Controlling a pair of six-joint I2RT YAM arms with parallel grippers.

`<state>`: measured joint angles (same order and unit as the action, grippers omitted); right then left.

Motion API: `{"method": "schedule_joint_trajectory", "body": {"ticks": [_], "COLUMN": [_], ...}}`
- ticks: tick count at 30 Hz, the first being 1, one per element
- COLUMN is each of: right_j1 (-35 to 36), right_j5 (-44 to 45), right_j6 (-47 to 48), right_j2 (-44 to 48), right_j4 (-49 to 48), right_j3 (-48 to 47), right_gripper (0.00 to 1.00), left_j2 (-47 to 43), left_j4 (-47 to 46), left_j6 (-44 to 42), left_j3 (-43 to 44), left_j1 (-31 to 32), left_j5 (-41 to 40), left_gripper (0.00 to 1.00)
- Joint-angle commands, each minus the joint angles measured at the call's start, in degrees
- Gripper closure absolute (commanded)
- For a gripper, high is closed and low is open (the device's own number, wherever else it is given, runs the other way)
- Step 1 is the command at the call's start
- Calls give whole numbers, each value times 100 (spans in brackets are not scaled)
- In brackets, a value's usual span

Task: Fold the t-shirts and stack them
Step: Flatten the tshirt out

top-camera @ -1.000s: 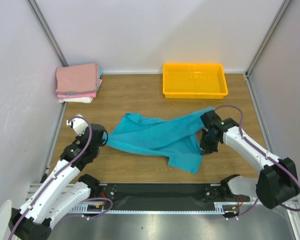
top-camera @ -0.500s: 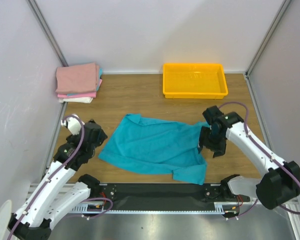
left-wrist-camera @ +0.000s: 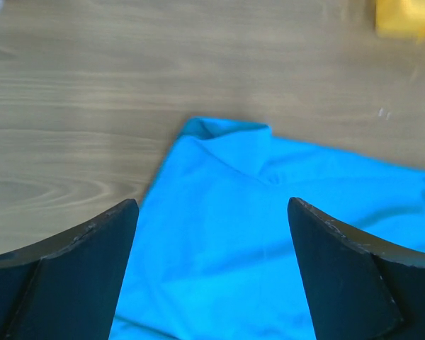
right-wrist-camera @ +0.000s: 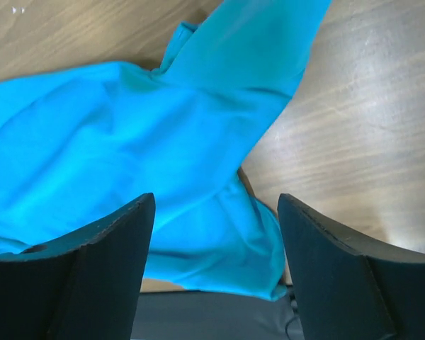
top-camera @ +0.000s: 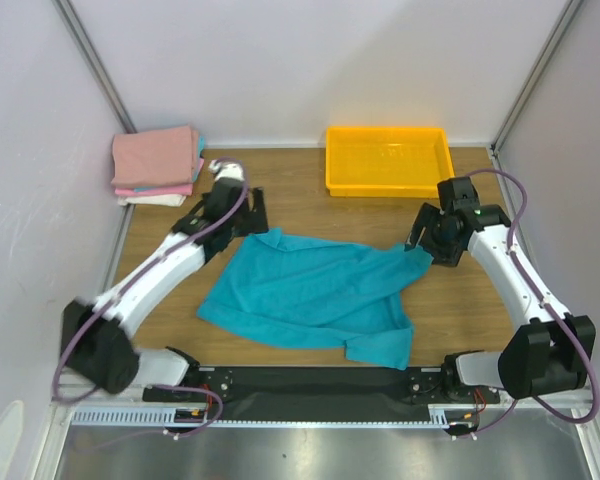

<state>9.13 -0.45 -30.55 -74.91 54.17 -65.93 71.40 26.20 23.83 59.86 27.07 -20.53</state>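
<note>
A teal t-shirt (top-camera: 315,295) lies spread and rumpled on the wooden table, its near corner reaching the black front rail. My left gripper (top-camera: 248,215) hovers open above the shirt's far left corner; in the left wrist view that folded corner of the shirt (left-wrist-camera: 230,134) shows beyond the left gripper (left-wrist-camera: 214,212), nothing between the jaws. My right gripper (top-camera: 430,240) stands open over the shirt's right end, empty; the right wrist view looks down the right gripper (right-wrist-camera: 216,205) onto the cloth (right-wrist-camera: 127,149). A stack of folded shirts (top-camera: 157,163), pink on top, sits at the far left.
A yellow tray (top-camera: 388,160) stands at the back right. White walls and metal posts close in the table on three sides. The black rail (top-camera: 310,385) runs along the near edge, between the arm bases.
Both grippers have let go of the teal shirt and opened. The shirt now lies flatter. The left arm swung far up to the shirt's far left corner; the right arm moved back and right.
</note>
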Motion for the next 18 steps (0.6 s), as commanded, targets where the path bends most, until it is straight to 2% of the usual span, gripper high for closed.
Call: {"method": "schedule_joint_trajectory", "body": {"ticks": [1, 11, 18], "right_j1": [-156, -394, -455], "right_j5": [36, -34, 1], "right_j6": [119, -153, -136], "right_j2": [64, 372, 346], "right_j4": [-635, -1119, -1242], "right_j3": [247, 845, 942], "right_gripper": [23, 23, 23], "left_j2": [1047, 3273, 4206], "left_j4": [-123, -97, 157], "left_j6": [-458, -1451, -1698], "left_j3": [666, 2187, 2864], "left_j1": [-9, 211, 325], "left_j5": [892, 929, 1043], "left_gripper": [8, 15, 25]}}
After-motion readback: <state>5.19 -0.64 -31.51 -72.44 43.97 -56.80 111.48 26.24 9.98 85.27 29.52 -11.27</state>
